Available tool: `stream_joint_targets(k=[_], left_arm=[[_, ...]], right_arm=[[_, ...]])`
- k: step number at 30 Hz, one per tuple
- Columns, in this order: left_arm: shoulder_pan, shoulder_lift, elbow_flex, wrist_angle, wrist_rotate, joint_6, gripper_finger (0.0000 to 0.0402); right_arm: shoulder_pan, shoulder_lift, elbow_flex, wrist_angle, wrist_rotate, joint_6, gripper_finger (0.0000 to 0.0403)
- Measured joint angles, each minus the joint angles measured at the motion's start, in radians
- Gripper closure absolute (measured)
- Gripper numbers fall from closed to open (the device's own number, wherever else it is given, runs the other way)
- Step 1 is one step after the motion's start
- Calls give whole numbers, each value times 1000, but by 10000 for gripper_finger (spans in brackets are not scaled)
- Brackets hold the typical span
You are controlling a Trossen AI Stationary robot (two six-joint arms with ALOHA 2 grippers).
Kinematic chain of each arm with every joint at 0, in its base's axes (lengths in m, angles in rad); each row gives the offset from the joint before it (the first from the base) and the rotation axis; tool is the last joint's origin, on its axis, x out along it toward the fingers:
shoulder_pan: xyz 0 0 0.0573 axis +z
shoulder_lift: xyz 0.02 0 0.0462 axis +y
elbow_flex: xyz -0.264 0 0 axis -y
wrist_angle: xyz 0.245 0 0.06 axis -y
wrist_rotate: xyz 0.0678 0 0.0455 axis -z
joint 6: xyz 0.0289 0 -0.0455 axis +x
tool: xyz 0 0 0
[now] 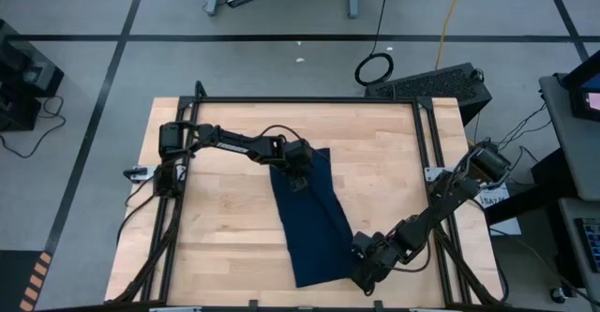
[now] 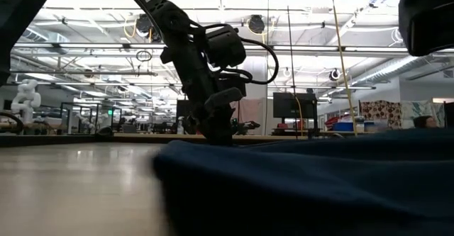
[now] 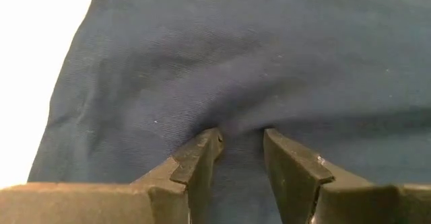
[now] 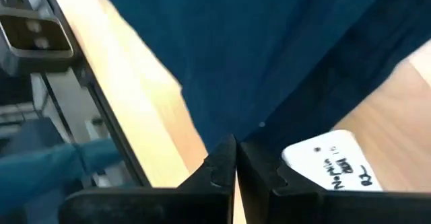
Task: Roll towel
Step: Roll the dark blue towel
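Note:
The dark navy towel (image 1: 309, 218) lies as a long folded strip on the wooden table (image 1: 216, 228), running from the middle toward the near edge. My left gripper (image 1: 298, 179) points down on the towel's far end (image 3: 222, 69), its fingers a little apart with puckered cloth between them. My right gripper (image 1: 361, 276) is shut at the towel's near right corner, beside the small white tag (image 4: 330, 162). In the low view the towel's near end (image 2: 305, 179) fills the foreground, with my left gripper (image 2: 216, 133) behind it. My left gripper comes steeply from above onto the towel's far end. Its two fingertips (image 3: 202, 153) stand on the cloth with a raised pucker (image 3: 241, 133) pinched between them, and wrinkles run out from that spot. This end stays on the table. My right gripper is by the towel's near right corner (image 4: 252, 126) with no cloth between its shut fingers, right beside the white tag. The fingers slant down from the table's near right side.
A black metal frame (image 1: 309, 100) runs round the table top. Bare wood lies to the left (image 1: 216, 228) and right (image 1: 394, 162) of the towel. Beyond the table are cables, a black case (image 1: 431, 82) and floor tape.

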Motion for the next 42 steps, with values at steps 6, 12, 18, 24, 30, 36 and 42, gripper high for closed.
stream_joint_targets(k=[6, 12, 18, 24, 30, 36, 42], left_arm=[[0, 0, -1, -1, 0, 0, 263], [1, 0, -2, -7, -5, 0, 263], [1, 0, -3, -1, -14, 0, 263], [1, 0, -3, 5, -16, -1, 263], [2, 0, -3, 13, -4, -25, 263], [2, 0, -3, 24, -1, -25, 263], [2, -4, -3, 23, 9, -22, 263]], right_arm=[[-4, -102, 0, -133, -16, 30, 393], [47, -164, 0, -205, 19, 156, 345], [105, -134, -63, -80, 90, 380, 297], [78, -83, -109, 36, 139, 445, 275], [30, -30, -109, 61, 53, 442, 274], [9, -5, -107, 94, 17, 495, 275], [0, -15, -108, 86, -26, 507, 275]])
